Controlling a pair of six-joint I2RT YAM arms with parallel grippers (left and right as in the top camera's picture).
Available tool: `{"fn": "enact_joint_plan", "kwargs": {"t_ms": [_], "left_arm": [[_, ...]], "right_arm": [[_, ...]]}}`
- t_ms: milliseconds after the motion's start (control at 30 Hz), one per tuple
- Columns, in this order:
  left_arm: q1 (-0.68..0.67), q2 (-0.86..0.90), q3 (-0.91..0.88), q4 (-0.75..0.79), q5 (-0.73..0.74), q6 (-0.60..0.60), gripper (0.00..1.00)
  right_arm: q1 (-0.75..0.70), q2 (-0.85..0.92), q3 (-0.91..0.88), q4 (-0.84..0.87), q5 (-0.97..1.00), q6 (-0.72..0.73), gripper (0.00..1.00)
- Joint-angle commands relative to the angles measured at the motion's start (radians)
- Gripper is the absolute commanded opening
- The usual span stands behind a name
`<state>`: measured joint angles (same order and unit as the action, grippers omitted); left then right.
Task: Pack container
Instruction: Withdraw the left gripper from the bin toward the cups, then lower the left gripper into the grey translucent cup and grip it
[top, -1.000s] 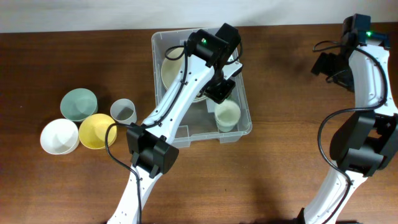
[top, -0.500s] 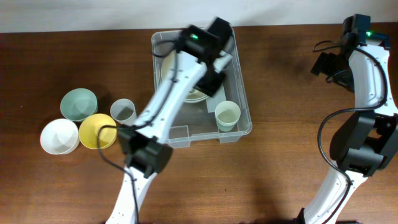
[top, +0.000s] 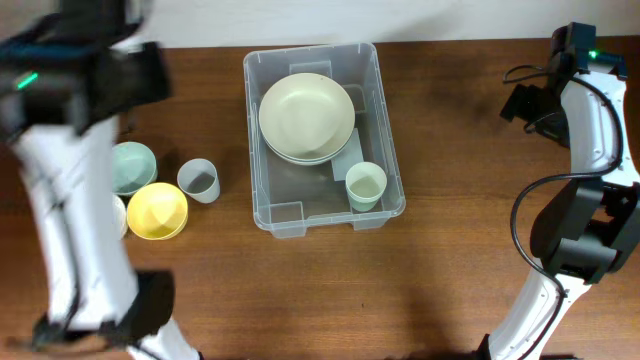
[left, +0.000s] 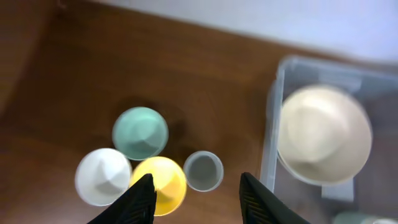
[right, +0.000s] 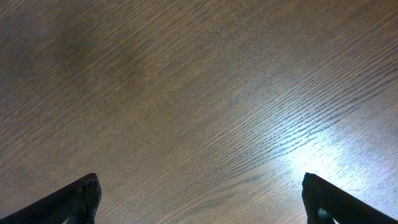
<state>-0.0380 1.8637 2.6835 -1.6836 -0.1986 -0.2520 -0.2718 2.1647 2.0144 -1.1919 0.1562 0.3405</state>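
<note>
The clear plastic container (top: 252, 150) stands at the table's middle, also in the left wrist view (left: 272, 118). It holds stacked cream bowls (top: 306, 115) (left: 323, 134) and a pale green cup (top: 366, 185) upright at its front right. My left gripper (left: 196, 190) is open and empty, high above the loose dishes left of the container; the left arm is blurred in the overhead view. My right gripper (right: 199, 193) is open and empty over bare wood at the far right (top: 525, 105).
Left of the container stand a green bowl (top: 135, 165) (left: 140, 132), a yellow bowl (top: 160, 210) (left: 169, 183), a grey cup (top: 199, 180) (left: 203, 170) and a white bowl (left: 102, 176), which the left arm mostly hides in the overhead view.
My left arm has swung out of the container and far to the left. The pale green cup stays in the container. The right arm has not moved.
</note>
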Motion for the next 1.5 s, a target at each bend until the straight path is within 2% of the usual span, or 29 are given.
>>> {"fn": "enact_joint_plan", "kwargs": {"t_ms": [0, 167, 367, 433, 567, 733, 833, 933, 1133, 1467], "left_arm": [[0.013, -0.117, 0.004, -0.004, -0.023, -0.040, 0.45], [0.030, -0.186, -0.098, -0.004, -0.123, -0.093, 0.45], [0.083, -0.187, -0.526, 0.027, -0.093, -0.151, 0.46], [0.080, -0.187, -0.649, 0.079, -0.078, -0.130, 0.46], [0.071, -0.191, -0.821, 0.236, 0.027, -0.010, 0.46], [0.090, -0.191, -0.941, 0.320, 0.059, 0.050, 0.45], [0.110, -0.191, -0.991, 0.359, 0.128, 0.112, 0.33], [0.129, -0.191, -1.037, 0.422, 0.228, 0.206, 0.32], [0.150, -0.190, -1.151, 0.529, 0.230, 0.246, 0.41], [0.154, -0.181, -1.305, 0.690, 0.282, 0.269, 0.45]], "right_arm": [[-0.005, 0.000, 0.002, 0.001, 0.005, 0.005, 0.99], [-0.005, 0.000, 0.002, 0.001, 0.005, 0.005, 0.99], [-0.005, 0.000, 0.002, 0.001, 0.005, 0.005, 0.99], [-0.005, 0.000, 0.002, 0.001, 0.005, 0.005, 0.99], [-0.005, 0.000, 0.002, 0.001, 0.005, 0.005, 0.99], [-0.005, 0.000, 0.002, 0.001, 0.005, 0.005, 0.99], [-0.005, 0.000, 0.002, 0.001, 0.005, 0.005, 0.99], [-0.005, 0.000, 0.002, 0.001, 0.005, 0.005, 0.99], [-0.005, 0.000, 0.002, 0.001, 0.005, 0.005, 0.99], [-0.005, 0.000, 0.002, 0.001, 0.005, 0.005, 0.99]]}}
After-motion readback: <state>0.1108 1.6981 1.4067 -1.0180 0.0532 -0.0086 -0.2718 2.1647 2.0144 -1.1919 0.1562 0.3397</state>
